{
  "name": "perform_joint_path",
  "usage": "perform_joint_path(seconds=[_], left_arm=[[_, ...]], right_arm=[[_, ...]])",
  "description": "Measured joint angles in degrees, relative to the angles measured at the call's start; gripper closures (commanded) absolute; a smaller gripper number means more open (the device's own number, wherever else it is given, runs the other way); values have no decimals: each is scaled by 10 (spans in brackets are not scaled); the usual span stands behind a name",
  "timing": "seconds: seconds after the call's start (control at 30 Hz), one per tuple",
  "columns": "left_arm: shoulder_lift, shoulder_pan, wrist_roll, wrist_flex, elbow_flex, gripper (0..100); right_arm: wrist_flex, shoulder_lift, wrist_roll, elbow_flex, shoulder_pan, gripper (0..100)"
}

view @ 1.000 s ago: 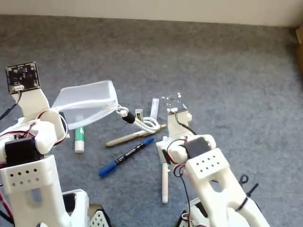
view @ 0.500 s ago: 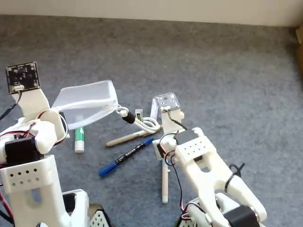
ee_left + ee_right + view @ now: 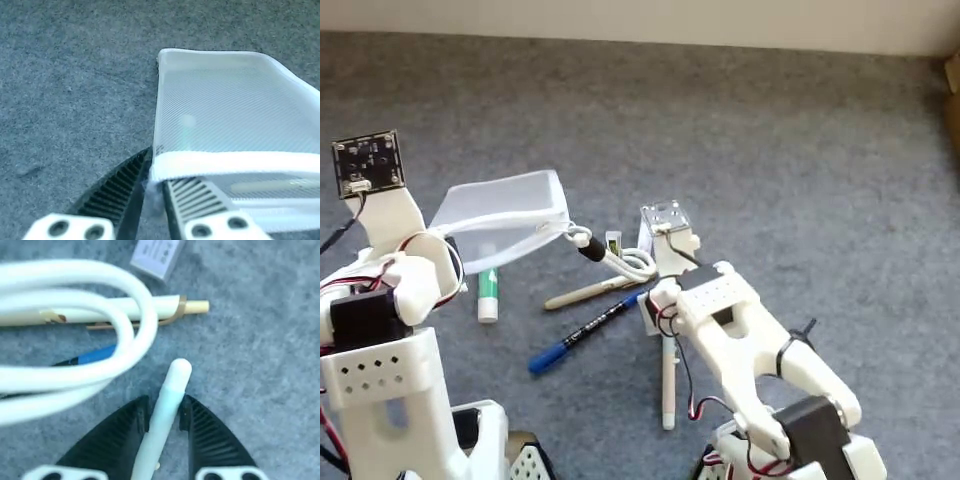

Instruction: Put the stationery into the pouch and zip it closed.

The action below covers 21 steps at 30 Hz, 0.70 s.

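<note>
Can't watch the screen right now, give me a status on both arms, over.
Left gripper shut on pouch edge, pouch held up. Right gripper closing on white pen lying on the carpet. White cable looped close by pen's tip.

Three pens are lying at the right gripper (image 3: 163, 401): one white pen (image 3: 176, 372) between its jaws, one blue pen (image 3: 585, 332) and one cream pen (image 3: 582, 292) just beyond. One coiled white cable (image 3: 625, 262), one eraser (image 3: 156, 252) and one glue stick (image 3: 488, 295) are lying farther off. One mesh pouch (image 3: 225, 110) is hanging from the left gripper (image 3: 156, 172).
</note>
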Motion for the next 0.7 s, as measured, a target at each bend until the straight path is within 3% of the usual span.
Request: perform_joint_path(seconds=[0.27,0.53,0.7], left_arm=[[0,0,0,0,0,993],[0,0,0,0,0,993],[0,4,0,0,0,993]], right_arm=[[11,9,0,-10,0,992],[20,-84,0,-10,-1,992],[28,-126,0,-10,38,992]])
